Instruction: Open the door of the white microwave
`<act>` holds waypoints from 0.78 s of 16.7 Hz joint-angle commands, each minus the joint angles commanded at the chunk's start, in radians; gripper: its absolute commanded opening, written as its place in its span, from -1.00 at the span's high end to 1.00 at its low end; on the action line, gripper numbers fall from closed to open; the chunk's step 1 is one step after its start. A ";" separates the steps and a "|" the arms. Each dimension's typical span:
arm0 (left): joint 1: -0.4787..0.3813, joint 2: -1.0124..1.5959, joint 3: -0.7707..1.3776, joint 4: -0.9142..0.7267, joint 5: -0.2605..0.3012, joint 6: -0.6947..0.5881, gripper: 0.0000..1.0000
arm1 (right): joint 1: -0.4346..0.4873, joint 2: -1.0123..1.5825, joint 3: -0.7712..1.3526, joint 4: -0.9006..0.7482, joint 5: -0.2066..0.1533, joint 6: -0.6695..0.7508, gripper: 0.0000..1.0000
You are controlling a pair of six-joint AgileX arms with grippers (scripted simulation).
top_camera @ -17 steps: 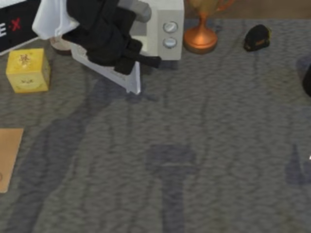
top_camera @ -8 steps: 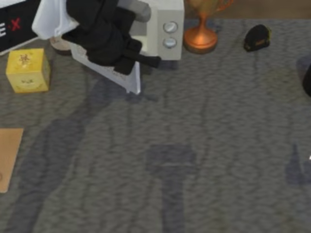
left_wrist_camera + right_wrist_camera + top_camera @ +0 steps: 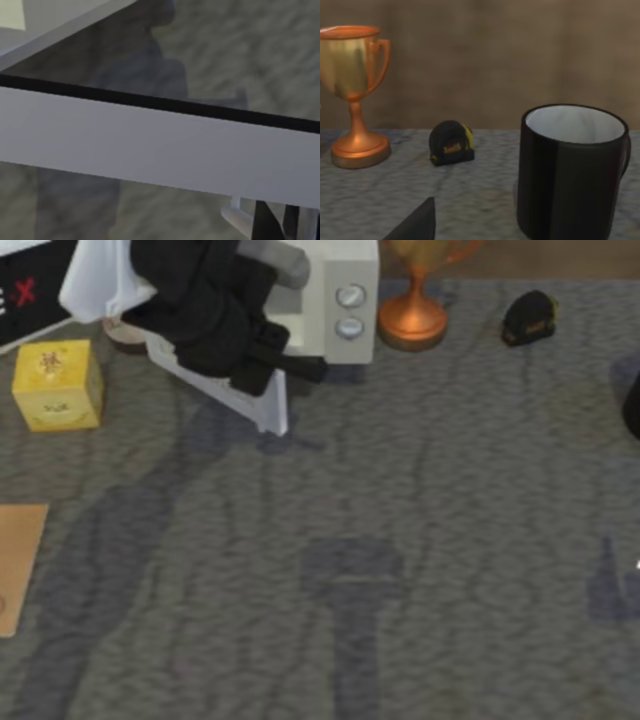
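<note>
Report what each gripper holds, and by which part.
Cannot be told for the left gripper: it sits at the swung-out door of the white microwave, contact hidden. The right arm is parked at the table's right, showing no hold.

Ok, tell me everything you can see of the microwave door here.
The door is a flat white panel, swung well open from the white microwave, angling out over the table toward the top view's lower right. Its free end points at the table's middle. The left gripper sits at its top edge, arm above it. The left wrist view shows a pale band with a dark strip.

The trophy (image 3: 352, 95) looks polished copper-gold metal; the mug (image 3: 572, 172) glossy black; table (image 3: 450, 540) rough grey cloth.
</note>
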 joint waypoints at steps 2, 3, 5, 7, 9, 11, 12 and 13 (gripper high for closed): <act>0.016 -0.019 -0.022 0.003 0.020 0.039 1.00 | 0.000 0.000 0.000 0.000 0.000 0.000 -1.00; 0.024 -0.028 -0.036 0.002 0.031 0.061 1.00 | 0.000 0.000 0.000 0.000 0.000 0.000 -1.00; 0.039 -0.045 -0.059 0.003 0.053 0.102 1.00 | 0.000 0.000 0.000 0.000 0.000 0.000 -1.00; 0.047 -0.055 -0.069 0.005 0.065 0.122 1.00 | 0.000 0.000 0.000 0.000 0.000 0.000 -1.00; 0.047 -0.055 -0.069 0.005 0.065 0.122 1.00 | 0.000 0.000 0.000 0.000 0.000 0.000 -1.00; 0.047 -0.055 -0.069 0.005 0.065 0.122 1.00 | 0.000 0.000 0.000 0.000 0.000 0.000 -1.00; 0.047 -0.055 -0.069 0.005 0.065 0.122 1.00 | 0.000 0.000 0.000 0.000 0.000 0.000 -1.00; 0.047 -0.055 -0.069 0.005 0.065 0.122 1.00 | 0.000 0.000 0.000 0.000 0.000 0.000 -1.00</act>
